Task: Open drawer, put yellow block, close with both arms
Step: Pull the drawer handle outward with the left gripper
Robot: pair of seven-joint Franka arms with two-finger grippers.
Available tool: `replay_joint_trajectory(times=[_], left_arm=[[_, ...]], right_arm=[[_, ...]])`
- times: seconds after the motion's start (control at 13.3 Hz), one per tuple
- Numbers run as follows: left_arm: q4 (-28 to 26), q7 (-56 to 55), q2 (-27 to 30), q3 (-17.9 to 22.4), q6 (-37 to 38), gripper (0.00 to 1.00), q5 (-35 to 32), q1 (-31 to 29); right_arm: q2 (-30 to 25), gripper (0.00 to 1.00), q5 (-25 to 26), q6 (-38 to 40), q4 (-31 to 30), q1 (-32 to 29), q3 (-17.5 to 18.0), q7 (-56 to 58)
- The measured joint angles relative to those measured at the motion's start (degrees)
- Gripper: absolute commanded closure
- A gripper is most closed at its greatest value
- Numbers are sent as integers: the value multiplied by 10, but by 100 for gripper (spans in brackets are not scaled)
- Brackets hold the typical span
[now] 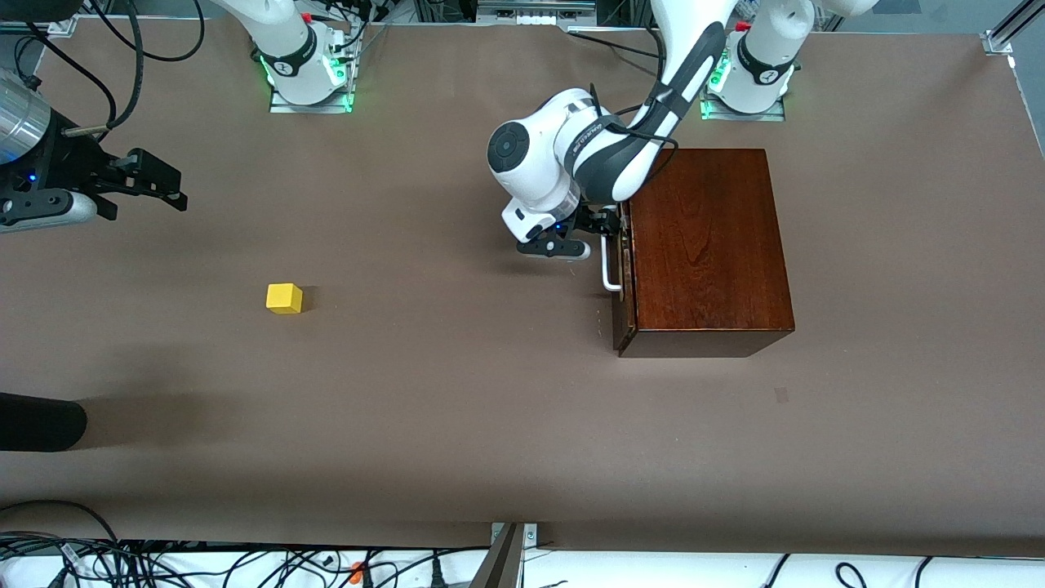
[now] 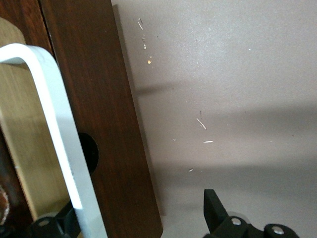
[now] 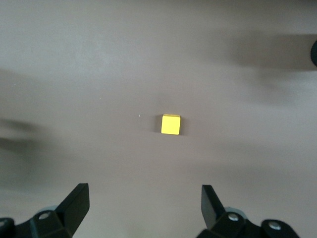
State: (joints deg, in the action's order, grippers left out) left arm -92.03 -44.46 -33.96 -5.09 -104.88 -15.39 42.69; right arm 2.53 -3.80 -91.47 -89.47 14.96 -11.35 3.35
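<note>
The yellow block (image 1: pixel 284 298) sits on the brown table toward the right arm's end, well apart from the dark wooden box (image 1: pixel 710 245). The drawer (image 1: pixel 624 282) faces the right arm's end, and a strip of pale wood (image 2: pixel 25 148) shows beside its dark front (image 2: pixel 104 124). My left gripper (image 1: pixel 602 224) is open at the white handle (image 1: pixel 609 265), one finger (image 2: pixel 215 210) outside the drawer front, the other past the handle bar (image 2: pixel 54 134). My right gripper (image 1: pixel 159 184) is open and empty in the air, with the block below it (image 3: pixel 171 124).
A dark rounded object (image 1: pixel 41 425) juts in at the table's edge at the right arm's end, nearer the front camera than the block. Cables (image 1: pixel 245 563) lie along the nearest edge. The arm bases (image 1: pixel 310 73) stand at the farthest edge.
</note>
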Motion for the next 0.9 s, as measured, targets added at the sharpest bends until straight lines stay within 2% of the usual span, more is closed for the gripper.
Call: replay_joint_trajectory(times=[0.53, 0.9], left_arm=[[0, -15, -2, 1, -21, 0, 0, 6], [3, -28, -2, 2, -72, 0, 0, 27]], right_arm=[[0, 0, 0, 0, 0, 0, 0, 0], [0, 0, 0, 0, 0, 0, 1, 0]])
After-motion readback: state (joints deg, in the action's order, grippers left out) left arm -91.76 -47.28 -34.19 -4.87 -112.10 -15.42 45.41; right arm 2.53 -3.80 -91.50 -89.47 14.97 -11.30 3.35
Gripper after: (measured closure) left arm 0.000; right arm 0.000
